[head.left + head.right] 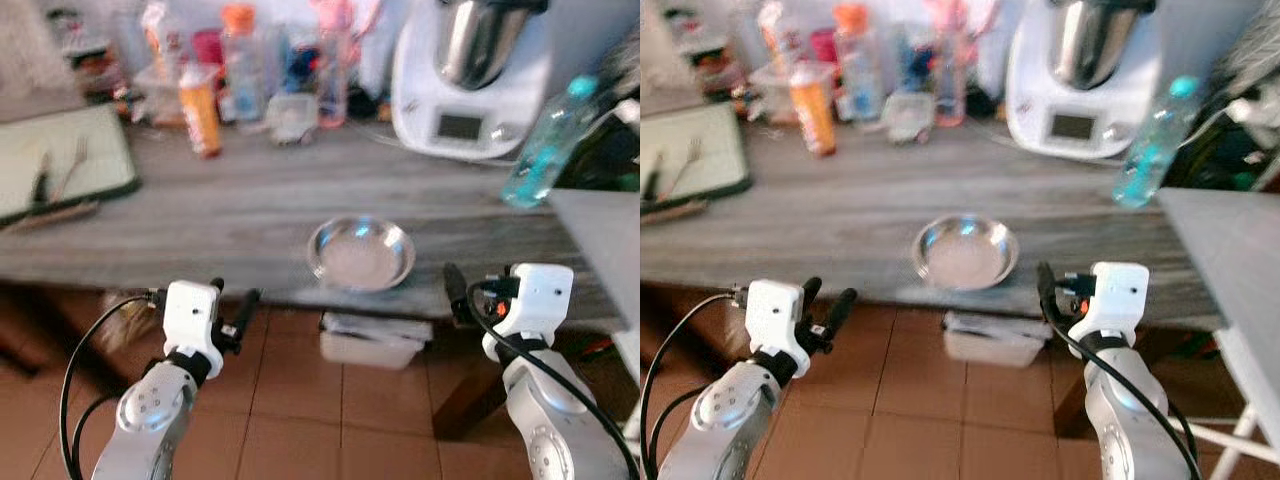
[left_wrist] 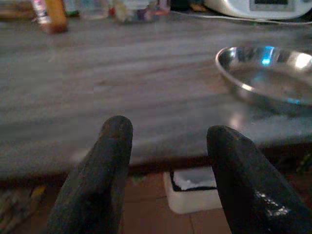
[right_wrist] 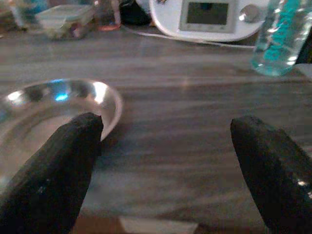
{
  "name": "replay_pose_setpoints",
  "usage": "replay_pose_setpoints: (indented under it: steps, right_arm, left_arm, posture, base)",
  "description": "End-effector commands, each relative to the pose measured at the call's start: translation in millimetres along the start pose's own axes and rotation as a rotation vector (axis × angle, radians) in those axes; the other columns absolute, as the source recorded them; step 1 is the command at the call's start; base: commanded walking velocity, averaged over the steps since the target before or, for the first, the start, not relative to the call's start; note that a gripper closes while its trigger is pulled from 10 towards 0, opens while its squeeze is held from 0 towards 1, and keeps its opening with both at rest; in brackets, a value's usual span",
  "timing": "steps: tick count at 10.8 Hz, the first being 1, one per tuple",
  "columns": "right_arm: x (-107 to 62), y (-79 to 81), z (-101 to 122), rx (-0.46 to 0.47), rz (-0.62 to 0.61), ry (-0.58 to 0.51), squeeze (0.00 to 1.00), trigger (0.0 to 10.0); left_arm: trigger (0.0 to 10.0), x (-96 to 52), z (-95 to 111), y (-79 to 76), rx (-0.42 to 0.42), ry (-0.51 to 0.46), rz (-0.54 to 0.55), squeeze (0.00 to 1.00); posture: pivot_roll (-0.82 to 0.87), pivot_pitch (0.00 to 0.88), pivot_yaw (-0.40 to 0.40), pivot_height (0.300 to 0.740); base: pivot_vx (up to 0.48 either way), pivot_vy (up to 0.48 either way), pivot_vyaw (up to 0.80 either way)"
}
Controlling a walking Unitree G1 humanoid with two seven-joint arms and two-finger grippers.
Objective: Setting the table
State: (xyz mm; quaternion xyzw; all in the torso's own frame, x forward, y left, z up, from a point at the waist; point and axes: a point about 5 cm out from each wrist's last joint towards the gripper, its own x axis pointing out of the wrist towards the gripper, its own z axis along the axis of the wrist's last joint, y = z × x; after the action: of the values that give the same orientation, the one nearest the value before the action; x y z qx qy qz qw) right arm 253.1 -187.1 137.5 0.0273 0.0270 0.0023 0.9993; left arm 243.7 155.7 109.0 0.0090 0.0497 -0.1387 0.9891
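A: What's on the far left of the wooden table (image 1: 230,215)?

B: A pale green tray (image 1: 62,160) with a fork (image 1: 72,165) lying on it. Along the back edge stands an orange bottle (image 1: 200,110), then a blurred row of bottles and a small clear container (image 1: 292,117).

A: And the left gripper (image 1: 233,312)?

B: It hangs at the table's front edge, slightly above the height of the top. The left wrist view shows its two black fingers (image 2: 100,180) spread apart with nothing between them.

A: Where is the dish?

B: The steel bowl (image 1: 361,252) sits near the front edge of the table, about midway between the two arms, and looks empty. Under the table, just beneath it, a white box (image 1: 372,340) rests on the floor.

A: The right gripper (image 1: 456,290)?

B: At the table's edge, just right of the bowl. Its jaws are wide open; in its wrist view one finger (image 3: 53,170) overlaps the bowl's rim, though I cannot tell if it touches.

A: Further right?

B: A white kitchen machine (image 1: 470,85) at the back, then a tilted blue-capped water bottle (image 1: 545,145) near the table's right end
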Motion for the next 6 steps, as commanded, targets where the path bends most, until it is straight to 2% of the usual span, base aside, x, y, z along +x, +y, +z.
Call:
replay_pose_setpoints:
  steps: [1, 6]
  right_arm:
    - [0.1, -0.9, -2.4, 0.004, -0.008, 0.015, 0.0, 10.0]
    - [1.1, -2.6, -3.9, 0.003, -0.015, 0.019, 0.0, 10.0]
  left_arm:
    - [10.0, -0.2, 3.5, -0.1, 0.008, -0.005, 0.007, 0.0]
    - [10.0, 0.5, 4.0, -0.8, 0.017, -0.001, 0.004, 0.0]
  posture:
    - [0.04, 0.022, 0.002, 0.74]
    - [0.04, 0.023, 0.002, 0.74]
  base:
    - [-0.27, 0.0, 0.0]
    - [-0.272, 0.0, 0.0]
